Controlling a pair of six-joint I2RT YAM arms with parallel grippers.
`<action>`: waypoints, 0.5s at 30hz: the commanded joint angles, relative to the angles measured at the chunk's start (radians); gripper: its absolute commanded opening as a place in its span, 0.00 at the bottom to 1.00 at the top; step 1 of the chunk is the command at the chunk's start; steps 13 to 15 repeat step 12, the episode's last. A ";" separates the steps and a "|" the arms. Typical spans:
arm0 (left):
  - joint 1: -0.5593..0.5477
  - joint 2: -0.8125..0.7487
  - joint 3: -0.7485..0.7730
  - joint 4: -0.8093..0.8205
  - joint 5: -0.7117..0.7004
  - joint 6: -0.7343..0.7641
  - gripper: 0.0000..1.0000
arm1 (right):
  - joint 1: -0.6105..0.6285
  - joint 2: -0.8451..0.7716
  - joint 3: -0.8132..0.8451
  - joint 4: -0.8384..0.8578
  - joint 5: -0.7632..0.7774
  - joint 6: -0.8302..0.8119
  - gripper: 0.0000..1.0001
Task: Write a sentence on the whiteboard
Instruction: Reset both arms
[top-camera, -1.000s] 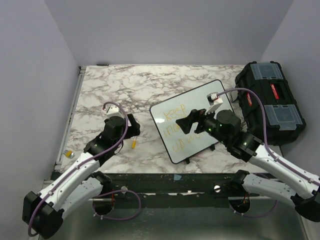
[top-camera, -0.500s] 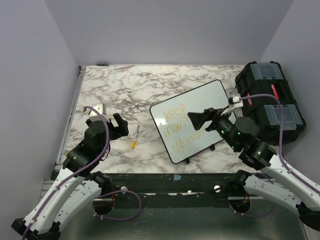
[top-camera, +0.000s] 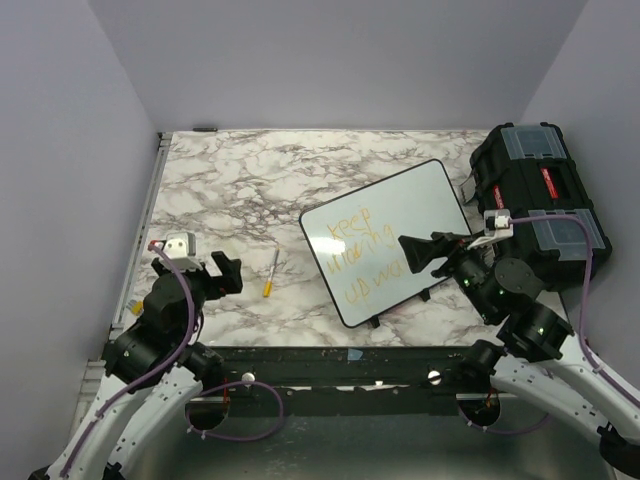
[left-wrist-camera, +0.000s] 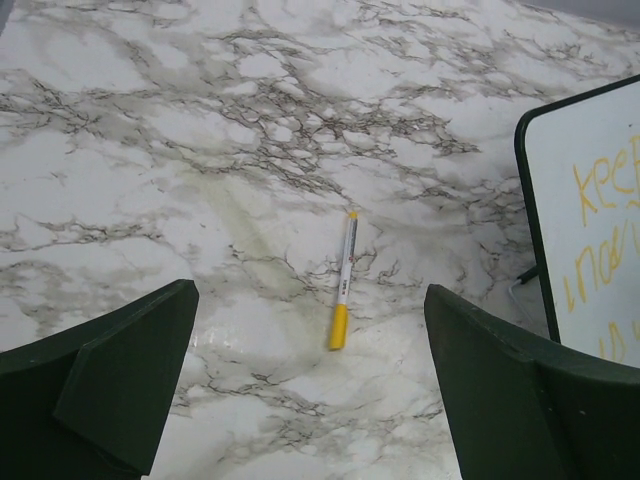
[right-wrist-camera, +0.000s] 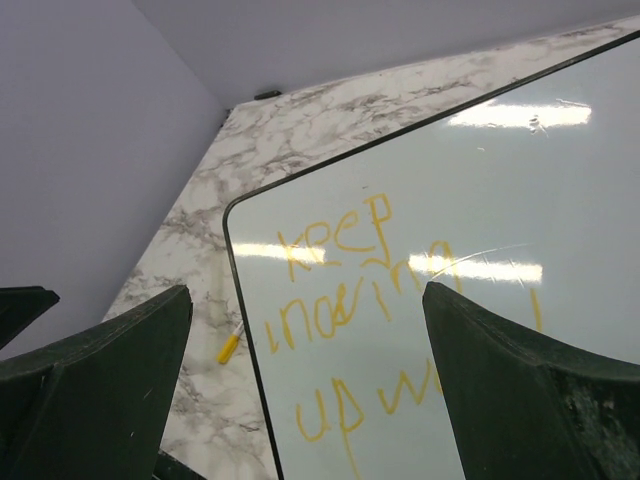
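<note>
The whiteboard (top-camera: 400, 215) lies on the marble table, right of centre, turned at an angle. The sentence (top-camera: 365, 255) is on it in yellow-orange marker in three lines, "keep", a second word, then "up w…". It also shows in the right wrist view (right-wrist-camera: 350, 300) and partly in the left wrist view (left-wrist-camera: 600, 240). A yellow-capped marker (top-camera: 271, 273) lies on the table left of the board (left-wrist-camera: 343, 283). My left gripper (top-camera: 222, 272) is open and empty, above the table left of the marker. My right gripper (top-camera: 415, 250) is open and empty above the board's near right part.
A black plastic toolbox (top-camera: 540, 205) with clear lid compartments stands at the right edge, close to the board. A metal rail (top-camera: 148, 220) runs along the table's left edge. Grey walls close in the left, back and right sides.
Both arms have risen a little. The left gripper has moved left and away from the marker, which lies on the table. The right gripper has moved right across the board.
</note>
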 joint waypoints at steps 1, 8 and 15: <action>0.003 -0.083 -0.019 -0.008 0.041 0.047 0.99 | 0.007 -0.012 -0.021 -0.043 0.032 0.014 1.00; 0.003 -0.151 -0.041 0.001 0.051 0.041 0.98 | 0.007 -0.013 -0.023 0.011 -0.086 -0.058 1.00; 0.003 -0.154 -0.046 0.003 0.053 0.038 0.98 | 0.007 0.019 -0.009 -0.006 -0.076 -0.059 1.00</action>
